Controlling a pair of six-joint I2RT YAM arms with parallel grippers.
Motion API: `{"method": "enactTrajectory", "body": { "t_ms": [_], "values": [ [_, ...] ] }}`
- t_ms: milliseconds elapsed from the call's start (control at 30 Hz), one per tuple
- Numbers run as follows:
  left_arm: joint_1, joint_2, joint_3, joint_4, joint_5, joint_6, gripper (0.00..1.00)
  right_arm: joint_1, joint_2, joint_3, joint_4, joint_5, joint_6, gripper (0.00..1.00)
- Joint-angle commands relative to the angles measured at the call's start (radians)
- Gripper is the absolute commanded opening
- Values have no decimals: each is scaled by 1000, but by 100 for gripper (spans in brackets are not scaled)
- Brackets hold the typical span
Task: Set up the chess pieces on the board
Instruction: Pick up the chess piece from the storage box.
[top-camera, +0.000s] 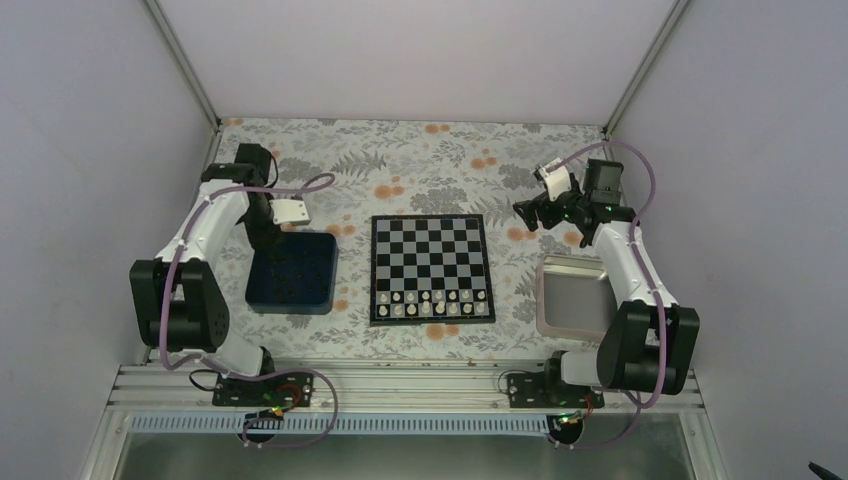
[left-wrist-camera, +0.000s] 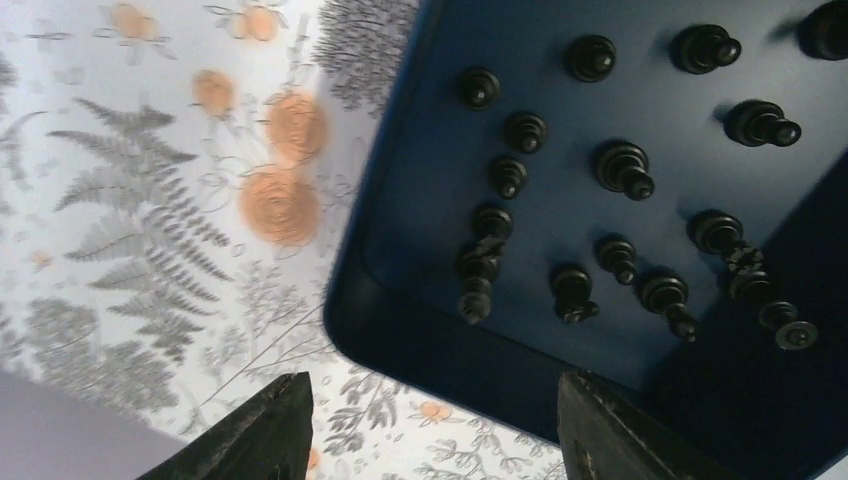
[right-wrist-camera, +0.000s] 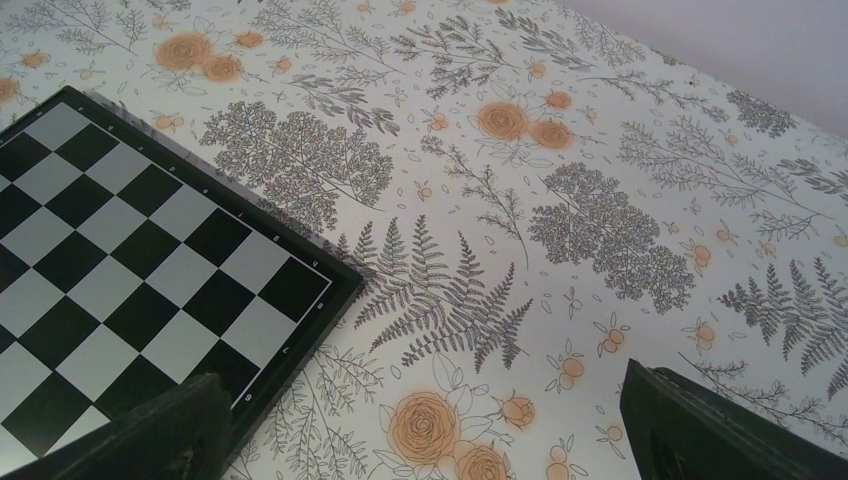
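Note:
Several tiny black chess pieces (left-wrist-camera: 622, 168) lie and stand scattered inside the dark blue tray (left-wrist-camera: 430, 335), left of the board (top-camera: 430, 250). My left gripper (left-wrist-camera: 435, 428) hovers over that tray's edge, jaws apart with nothing between them; in the top view my left gripper (top-camera: 266, 232) sits at the tray's far side. The board's far rows are bare. My right gripper (right-wrist-camera: 420, 430) stands open over the patterned cloth just off the board's corner (right-wrist-camera: 300, 290), holding nothing; seen from above, the right gripper (top-camera: 528, 213) is right of the board's far edge.
Tiny white pieces (top-camera: 430, 303) fill the board's two near rows. A silver metal tray (top-camera: 573, 295) lies right of the board, beneath the right arm. The floral tablecloth (top-camera: 400, 160) covers the table, with walls on three sides.

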Motion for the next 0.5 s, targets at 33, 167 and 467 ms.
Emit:
{"method": "enactTrajectory", "body": {
  "t_ms": [33,167,467],
  "values": [
    [3,54,-41,6,20,-18,61,9,7,4,-7,-20,-21,100],
    [3,75,-59,31,15,-22,54,11,11,4,-11,-19,-21,100],
    [4,119,-110,73,-57,-37,43,11,19,3,-20,-19,-31,100]
  ]
}}
